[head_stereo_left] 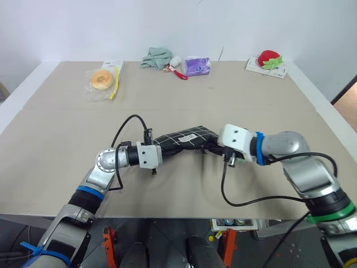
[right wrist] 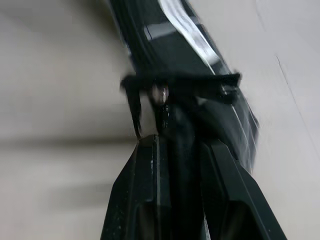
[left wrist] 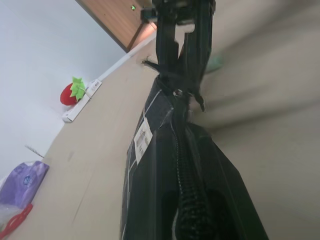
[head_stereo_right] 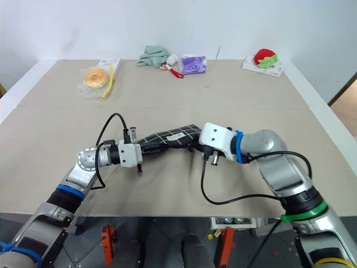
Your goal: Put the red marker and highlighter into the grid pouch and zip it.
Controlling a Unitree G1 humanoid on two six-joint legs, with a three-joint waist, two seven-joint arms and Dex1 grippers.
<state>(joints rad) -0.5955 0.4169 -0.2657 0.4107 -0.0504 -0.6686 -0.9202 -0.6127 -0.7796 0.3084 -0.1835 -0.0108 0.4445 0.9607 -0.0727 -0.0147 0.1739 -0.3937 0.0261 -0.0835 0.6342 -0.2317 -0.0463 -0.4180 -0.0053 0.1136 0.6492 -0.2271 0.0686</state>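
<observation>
Your grid pouch (head_stereo_left: 181, 139) hangs stretched between both arms above the near middle of the worktop (head_stereo_left: 234, 95): the left end effector (head_stereo_left: 163, 149) is clenched on its left end to brace it, the right end effector (right wrist: 172, 142) grasping the zipper end, likely for zipping. Its white label (left wrist: 143, 140) is unreadable.

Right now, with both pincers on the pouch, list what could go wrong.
1. The grid pouch hangs between the two pincers above the table; if the left pincer slips off its end, the pouch could drop or twist.
2. The right pincer grips by the zipper pull; a skewed tug may jam the slider or tear loose.
3. The zipper's state is unclear; contents could spill.
</observation>
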